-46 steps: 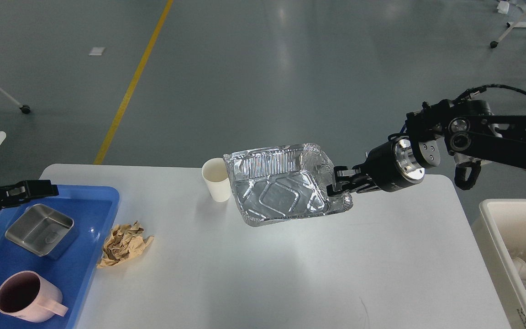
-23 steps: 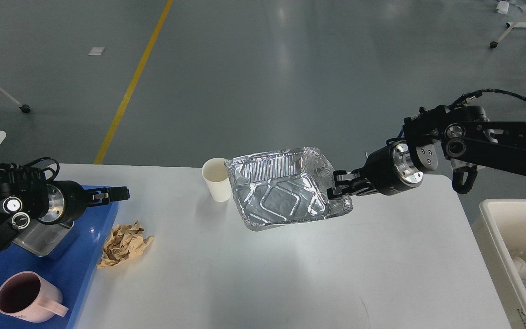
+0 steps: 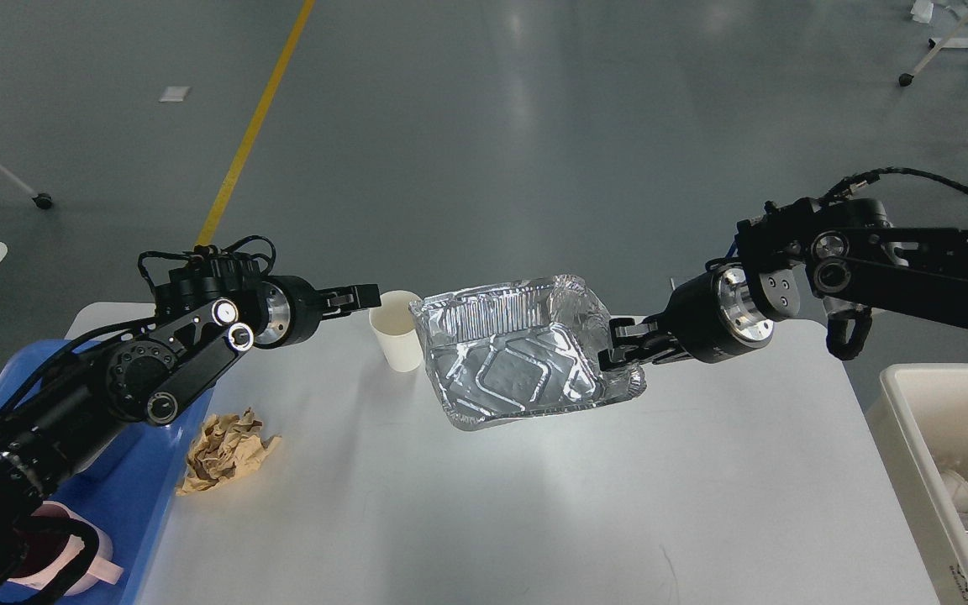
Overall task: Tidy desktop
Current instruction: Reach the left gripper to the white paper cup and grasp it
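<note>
The white desktop (image 3: 534, 504) carries a white paper cup (image 3: 397, 340) at its far edge and a crumpled brown paper ball (image 3: 228, 449) at the left. My right gripper (image 3: 621, 346) is shut on the right rim of a crumpled foil tray (image 3: 518, 370) and holds it tilted, well above the desktop, right next to the cup. My left gripper (image 3: 364, 297) reaches in from the left and its tip is at the cup's upper left rim. Its fingers are dark and side-on, so I cannot tell whether they are open.
A blue plastic tray (image 3: 139, 496) lies at the left edge, mostly hidden by my left arm, with a pink mug (image 3: 81, 559) partly showing. A cream-white bin (image 3: 912, 437) holding rubbish stands off the right edge. Beyond the table is grey floor.
My left arm has swung from above the blue tray up and right to the paper cup. My right gripper has kept hold of the foil tray, barely moving it.
</note>
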Robot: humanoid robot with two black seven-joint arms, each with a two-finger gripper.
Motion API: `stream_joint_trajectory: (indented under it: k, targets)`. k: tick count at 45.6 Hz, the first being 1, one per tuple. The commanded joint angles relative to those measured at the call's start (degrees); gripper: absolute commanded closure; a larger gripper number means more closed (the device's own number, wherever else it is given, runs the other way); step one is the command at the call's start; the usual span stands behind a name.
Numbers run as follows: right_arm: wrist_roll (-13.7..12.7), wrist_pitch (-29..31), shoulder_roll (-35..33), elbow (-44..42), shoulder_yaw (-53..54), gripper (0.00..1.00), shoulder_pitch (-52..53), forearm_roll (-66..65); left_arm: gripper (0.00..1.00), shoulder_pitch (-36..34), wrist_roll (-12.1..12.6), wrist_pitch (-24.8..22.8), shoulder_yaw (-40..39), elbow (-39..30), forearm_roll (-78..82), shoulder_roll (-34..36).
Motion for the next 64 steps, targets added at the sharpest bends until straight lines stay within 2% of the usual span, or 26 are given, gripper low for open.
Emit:
stream_joint_trajectory:
  k: [1,14,20,27,41,48,56,61,64]
  targets:
    - [-0.01,0.08,-0.22,0.00,0.00,1.00,0.00,0.09,0.12,-1.45,-0.19,3.64,3.36,4.89,-0.20,-4.64]
    - [-0.01,0.08,-0.84,0.00,0.00,1.00,0.00,0.09,0.14,-0.48,-0.10,8.22,3.80,5.59,-1.52,-3.94]
    - [-0.01,0.08,-0.84,0.00,0.00,1.00,0.00,0.09,0.14,0.13,-0.01,9.18,3.80,8.93,-4.24,-4.91]
    - [-0.01,0.16,-0.92,0.00,0.00,1.00,0.00,0.09,0.25,0.22,-0.19,10.24,4.15,12.10,-5.04,-6.84]
    - [-0.01,0.16,-1.01,0.00,0.00,1.00,0.00,0.18,0.36,0.31,-0.37,11.56,7.84,16.67,-8.46,-11.15]
    - [-0.01,0.16,-1.63,0.09,0.00,1.00,0.00,0.18,0.51,0.31,-0.28,11.30,9.07,16.85,-9.61,-10.80]
    - [-0.01,0.16,-1.71,0.09,0.00,1.00,0.00,0.18,0.79,0.31,-0.19,9.36,9.60,16.85,-9.79,-10.10]
    - [-0.01,0.16,-1.71,0.09,0.00,1.00,0.00,0.18,0.98,0.13,-0.19,6.56,9.60,16.76,-9.96,-10.01]
    - [-0.01,0.25,-1.80,0.09,-0.18,1.00,0.00,0.18,1.00,0.04,-0.28,4.88,9.34,16.67,-10.57,-10.01]
